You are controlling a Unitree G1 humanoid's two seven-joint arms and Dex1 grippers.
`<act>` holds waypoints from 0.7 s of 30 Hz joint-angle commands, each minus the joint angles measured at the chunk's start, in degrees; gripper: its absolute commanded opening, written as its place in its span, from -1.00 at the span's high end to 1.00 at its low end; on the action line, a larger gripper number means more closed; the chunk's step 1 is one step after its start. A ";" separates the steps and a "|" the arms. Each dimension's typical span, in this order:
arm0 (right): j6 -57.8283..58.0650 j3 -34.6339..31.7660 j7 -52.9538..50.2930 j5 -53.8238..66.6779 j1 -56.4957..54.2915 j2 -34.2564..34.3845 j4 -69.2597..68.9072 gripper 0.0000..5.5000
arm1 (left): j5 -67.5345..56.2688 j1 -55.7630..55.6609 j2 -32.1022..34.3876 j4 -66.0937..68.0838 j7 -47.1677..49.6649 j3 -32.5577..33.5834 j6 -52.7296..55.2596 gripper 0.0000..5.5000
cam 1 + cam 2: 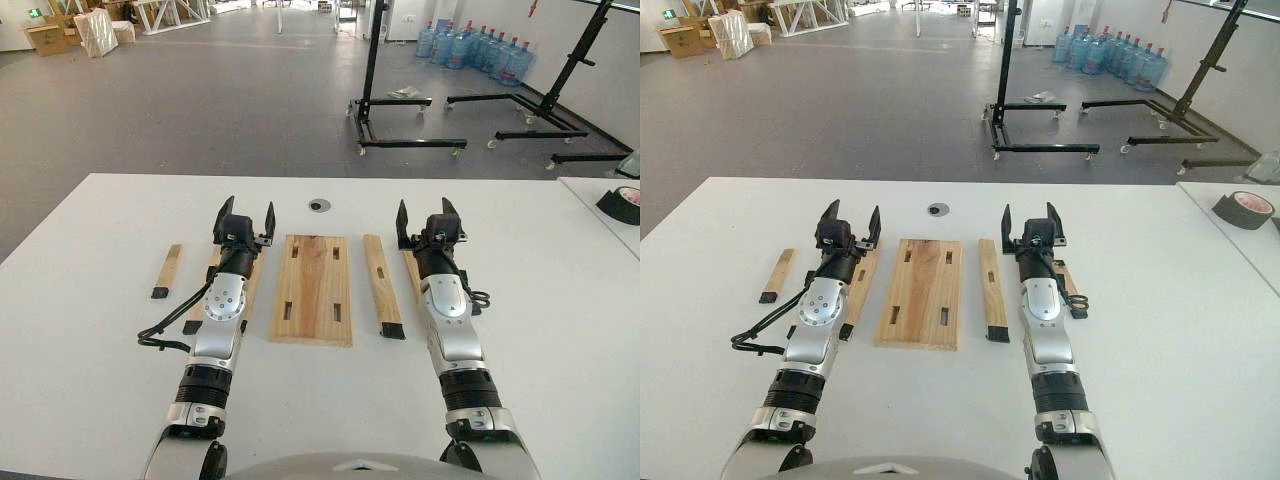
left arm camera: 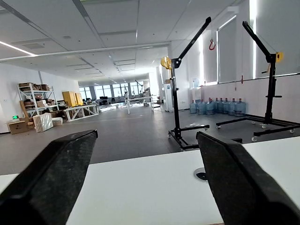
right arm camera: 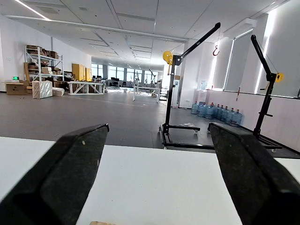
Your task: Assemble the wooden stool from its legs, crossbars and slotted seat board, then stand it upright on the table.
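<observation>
Seat board (image 1: 312,288) is lying flat between the grippers
Its long side is running the way the grippers are pointing; left gripper (image 1: 245,222) is sitting about level with right gripper (image 1: 428,222), both with fingers wide apart.

Plenty of bare table (image 1: 90,330) outside both arms. Left gripper (image 1: 245,218) and right gripper (image 1: 427,220), fingers spread, face an open far strip, broken only by a small round port (image 1: 320,205). The middle is crowded: the board (image 1: 312,288) lies flat between the arms, with a leg (image 1: 382,285) just beside it and slim gaps either side. Each arm lies over another leg. A short bar (image 1: 168,270) sits apart on the left.
</observation>
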 commanded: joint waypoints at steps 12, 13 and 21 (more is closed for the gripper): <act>-1.55 -0.03 -0.55 -1.16 -2.58 -1.11 3.20 -0.44 | -1.71 -2.41 -0.54 1.39 -0.31 0.20 -1.69 -0.42; -1.66 0.08 -0.48 -1.25 -2.63 -1.09 3.24 -0.44 | -1.75 -2.39 -0.51 1.43 -0.47 0.17 -1.37 -0.42; -2.73 0.46 -0.46 -1.75 -3.99 -1.12 5.09 -0.44 | -1.11 -2.94 0.11 2.08 -0.95 -0.15 -2.17 -0.42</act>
